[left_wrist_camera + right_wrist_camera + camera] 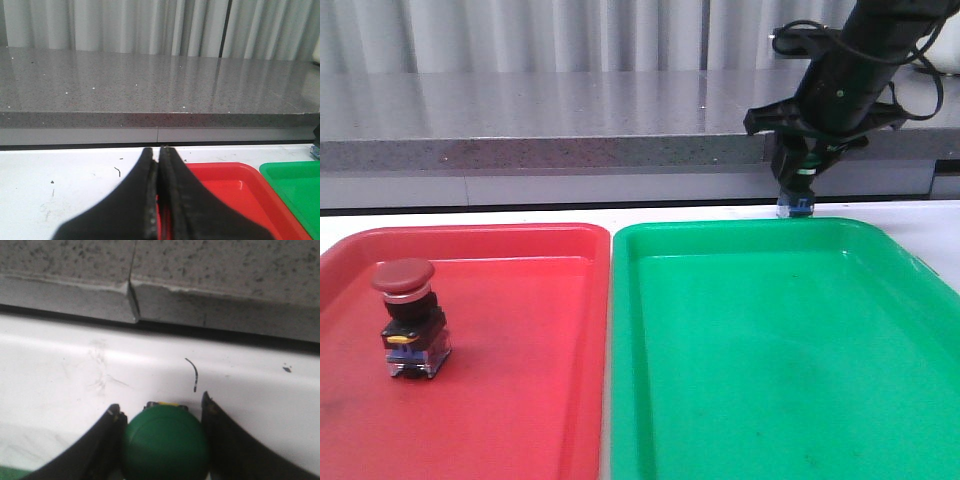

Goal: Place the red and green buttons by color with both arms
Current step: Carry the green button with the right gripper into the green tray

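Front view first: red button (408,318) is already standing upright in the red tray (520,400), left side, nothing touching it, so that half looks done imo. Right gripper (796,195) hangs just past the far rim of the green tray (770,350), w/ the green button (795,207) pinched in it. Only the blue base pokes out below the fingers, right around rim level. Can't tell from here if the base is touching the bench or slightly off it.

To do this step well: I'd get the button clearly above the rim before coming toward the tray middle, otherwise the base clips the lip. Then lower till it sits flat, and only then let go, bc these things are top-heavy and tip easily.

Left wrist view: left gripper (160,200) is pressed together, holding nothing, pointing over the white bench (60,185) w/ a corner of the red tray and a bit of the green one beyond it. Grey ledge (150,90) runs behind.

Right wrist view: green cap sits snug between the two fingers (100,445), both sides touching it, a sliver of yellow showing behind the cap. It's centred in the grip, not skewed afaict. White bench is below, w/ a tiny green corner of tray at the edge.
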Available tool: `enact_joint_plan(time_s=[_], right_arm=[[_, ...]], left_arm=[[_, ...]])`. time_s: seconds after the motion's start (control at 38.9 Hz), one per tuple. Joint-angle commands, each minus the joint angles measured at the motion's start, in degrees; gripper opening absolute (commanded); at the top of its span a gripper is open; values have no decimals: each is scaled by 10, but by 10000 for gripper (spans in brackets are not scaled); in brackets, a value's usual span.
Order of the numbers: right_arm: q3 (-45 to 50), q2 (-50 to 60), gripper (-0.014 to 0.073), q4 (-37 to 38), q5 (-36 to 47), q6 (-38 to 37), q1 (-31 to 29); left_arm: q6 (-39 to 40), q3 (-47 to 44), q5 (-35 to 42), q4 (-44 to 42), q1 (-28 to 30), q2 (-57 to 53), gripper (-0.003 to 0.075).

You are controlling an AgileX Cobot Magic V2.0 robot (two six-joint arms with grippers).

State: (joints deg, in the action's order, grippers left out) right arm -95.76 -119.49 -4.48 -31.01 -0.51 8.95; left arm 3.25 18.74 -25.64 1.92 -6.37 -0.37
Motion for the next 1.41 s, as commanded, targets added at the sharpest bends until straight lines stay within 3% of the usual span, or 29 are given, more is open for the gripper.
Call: enact_joint_plan(time_s=[0.0,0.18,0.54,0.74,1.0,1.08,1.28,1.39], right_arm=[[-16,80,192,3,17,1,-1],[64,178,192,2,40,1,15],[370,370,192,-3,157,1,102],[479,369,192,-5,203,1,160],[497,341,204,-5,235,1,171],[497,340,248,-5,235,1,171],[497,340,495,-5,227,1,171],[496,340,547,-5,217,1,171]], left_arm=[[6,14,44,6,3,-7,-20],[6,14,44,6,3,-7,-20],[6,14,44,6,3,-7,-20],[6,14,44,6,3,-7,-20],[6,14,44,6,3,-7,-20],[6,14,44,6,3,-7,-20],[6,14,44,6,3,-7,-20],[6,14,44,6,3,-7,-20]])
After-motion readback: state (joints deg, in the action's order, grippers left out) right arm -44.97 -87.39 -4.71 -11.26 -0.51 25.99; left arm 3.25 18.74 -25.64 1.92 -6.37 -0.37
